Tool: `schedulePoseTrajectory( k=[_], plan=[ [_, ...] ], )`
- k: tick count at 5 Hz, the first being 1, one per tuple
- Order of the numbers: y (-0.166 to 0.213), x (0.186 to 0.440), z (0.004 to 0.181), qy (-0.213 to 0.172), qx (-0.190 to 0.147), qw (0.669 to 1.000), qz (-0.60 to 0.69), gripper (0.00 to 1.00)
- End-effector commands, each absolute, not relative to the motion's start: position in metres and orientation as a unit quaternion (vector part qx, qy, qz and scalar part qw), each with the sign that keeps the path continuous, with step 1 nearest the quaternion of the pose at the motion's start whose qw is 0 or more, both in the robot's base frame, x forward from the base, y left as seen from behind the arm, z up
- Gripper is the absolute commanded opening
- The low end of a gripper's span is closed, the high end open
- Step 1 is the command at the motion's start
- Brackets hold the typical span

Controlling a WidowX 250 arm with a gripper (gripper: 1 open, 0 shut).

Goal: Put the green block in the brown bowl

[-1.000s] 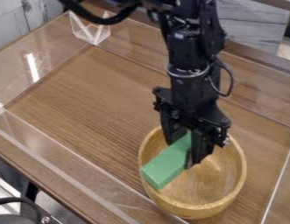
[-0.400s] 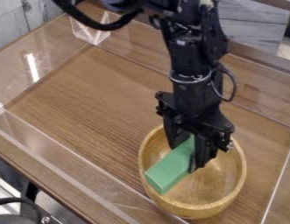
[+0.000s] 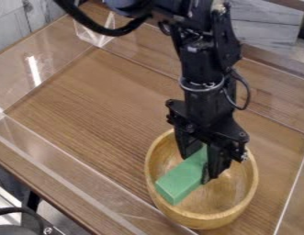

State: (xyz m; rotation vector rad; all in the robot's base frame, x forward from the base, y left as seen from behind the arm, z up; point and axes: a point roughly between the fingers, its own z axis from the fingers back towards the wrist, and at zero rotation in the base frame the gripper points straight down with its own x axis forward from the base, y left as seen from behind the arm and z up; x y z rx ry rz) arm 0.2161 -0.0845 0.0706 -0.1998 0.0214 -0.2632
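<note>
The brown bowl (image 3: 210,220) sits on the wooden table at the lower right of the camera view. Directly above it my gripper (image 3: 205,158) points almost straight down, its two black fingers closed on the upper end of the green block (image 3: 181,181). The block hangs tilted, and its lower end reaches down inside the bowl toward the left part of the rim. I cannot tell whether that end touches the bowl's bottom. The arm hides the far part of the bowl's rim.
Low clear plastic walls (image 3: 44,151) border the wooden table (image 3: 93,101) on the left and front. A small clear plastic stand (image 3: 95,33) is at the back left. The table's edge runs along the lower left corner.
</note>
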Motion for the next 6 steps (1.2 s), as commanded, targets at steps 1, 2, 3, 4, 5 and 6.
schedulePoseTrajectory(
  k=[1, 2, 3, 4, 5, 6],
  plan=[
    [-0.085, 0.222, 0.080, -0.005, -0.105, 0.986, -0.133, 0.00],
    [-0.083, 0.223, 0.082, -0.006, -0.108, 0.985, -0.131, 0.00],
    [-0.081, 0.225, 0.085, -0.006, -0.111, 0.985, -0.129, 0.00],
    [-0.079, 0.226, 0.087, -0.007, -0.114, 0.985, -0.126, 1.00],
    [-0.075, 0.229, 0.086, -0.010, -0.115, 0.985, -0.124, 1.00],
    [-0.070, 0.232, 0.085, -0.013, -0.116, 0.986, -0.123, 1.00]
  ],
)
